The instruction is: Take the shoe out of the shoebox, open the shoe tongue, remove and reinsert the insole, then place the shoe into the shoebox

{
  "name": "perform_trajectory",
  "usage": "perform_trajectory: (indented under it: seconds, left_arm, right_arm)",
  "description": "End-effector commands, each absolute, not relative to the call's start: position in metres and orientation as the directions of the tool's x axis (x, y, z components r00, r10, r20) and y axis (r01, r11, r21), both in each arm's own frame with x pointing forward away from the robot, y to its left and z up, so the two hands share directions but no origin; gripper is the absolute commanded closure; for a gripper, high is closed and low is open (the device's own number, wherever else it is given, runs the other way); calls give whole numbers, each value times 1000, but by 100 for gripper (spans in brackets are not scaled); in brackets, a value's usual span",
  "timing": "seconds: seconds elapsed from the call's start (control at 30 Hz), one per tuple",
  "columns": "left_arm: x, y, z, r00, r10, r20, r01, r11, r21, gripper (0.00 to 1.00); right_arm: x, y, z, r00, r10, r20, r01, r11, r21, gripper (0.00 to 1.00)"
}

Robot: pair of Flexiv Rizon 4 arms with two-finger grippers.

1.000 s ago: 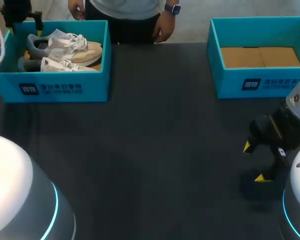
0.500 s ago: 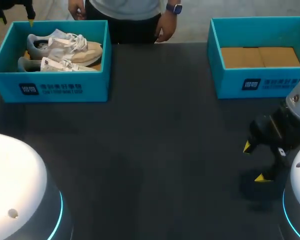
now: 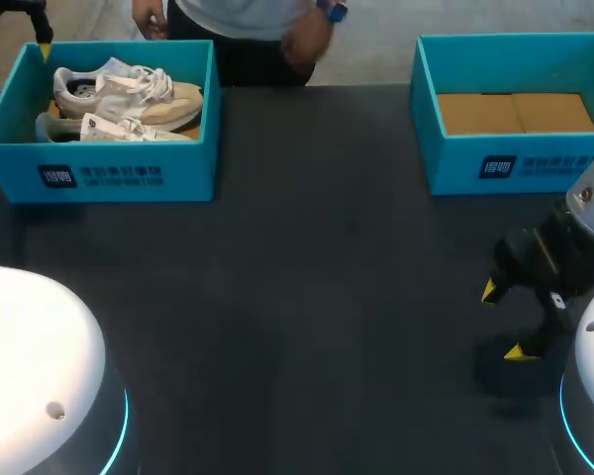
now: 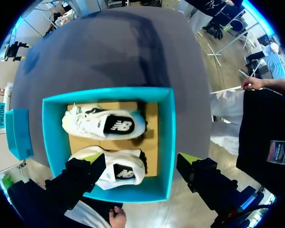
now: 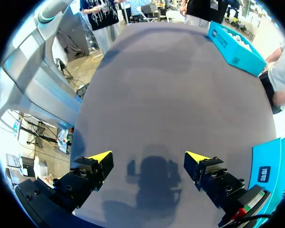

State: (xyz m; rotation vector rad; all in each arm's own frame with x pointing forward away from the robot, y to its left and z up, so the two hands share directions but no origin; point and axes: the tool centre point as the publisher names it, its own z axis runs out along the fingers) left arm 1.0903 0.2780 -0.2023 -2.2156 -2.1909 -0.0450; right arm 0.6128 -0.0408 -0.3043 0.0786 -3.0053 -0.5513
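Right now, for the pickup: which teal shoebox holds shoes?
The left teal cardboard shoebox, holding two white sneakers; the right teal shoebox shows only brown floor.

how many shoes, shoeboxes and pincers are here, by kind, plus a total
shoes: 2
shoeboxes: 2
pincers: 2
total: 6

The left hand (image 4: 140, 160) hangs high at the far left corner, pointing straight down, its yellow-tipped fingers (image 4: 91, 158) spread wide and gripping nothing. The right arm (image 3: 586, 237) enters from the near right. The right hand (image 3: 503, 321) is held low and angled inward, its tips likewise parted and empty. The left arm's white housing (image 3: 35, 366) fills the near-left foreground.
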Motion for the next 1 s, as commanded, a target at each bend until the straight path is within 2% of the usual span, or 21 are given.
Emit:
perform_trajectory:
  seconds: [0.03,0.33,0.8,1.0]
  left_arm:
    - [1066,280,-209,8,999,40,998,-11,58,0]
    - [1046,285,-230,21,999,36,1000,-22,20,0]
    - [1049,285,-232,8,998,61,1000,-10,28,0]
    - [1055,283,-249,40,997,73,999,-38,-30,0]
  right_arm:
    - [612,-40,-305,-995,-64,73,-34,935,354,0]
    - [612,-40,-305,-995,-64,73,-34,935,354,0]
    - [612,-40,-305,-995,-64,73,-34,935,354,0]
    - [612,-40,-305,-995,-64,73,-34,935,354,0]
